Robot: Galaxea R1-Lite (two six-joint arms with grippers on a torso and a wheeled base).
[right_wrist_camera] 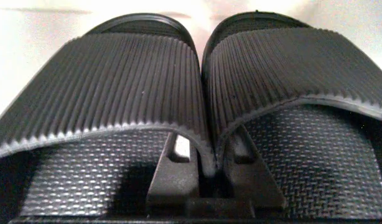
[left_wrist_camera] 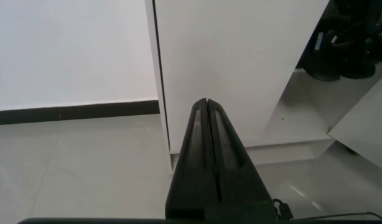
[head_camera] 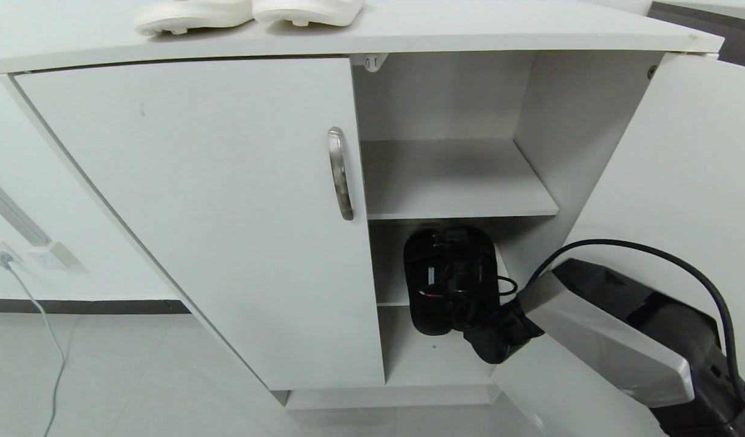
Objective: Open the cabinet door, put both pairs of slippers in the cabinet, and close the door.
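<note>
My right gripper (right_wrist_camera: 208, 148) pinches the black slippers (head_camera: 448, 276) together low inside the cabinet (head_camera: 184, 212); my left gripper (left_wrist_camera: 207, 111), fingers pressed together and empty, hangs before that cabinet.

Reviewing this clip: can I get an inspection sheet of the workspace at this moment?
Surface: cabinet top and upper shelf, both white; the shelf is bare.
Job's things: right door open, left door shut; black slippers in the open side below the upper shelf; white slippers on the cabinet top.
Clutter: nothing seen.
Grippers: right gripper clamps the black slippers' adjoining edges; left gripper shut, empty, low before the left door.
Cables: grey cord from wall socket; black cable looping over the right arm.
Surroundings: pale floor, dark skirting.
</note>
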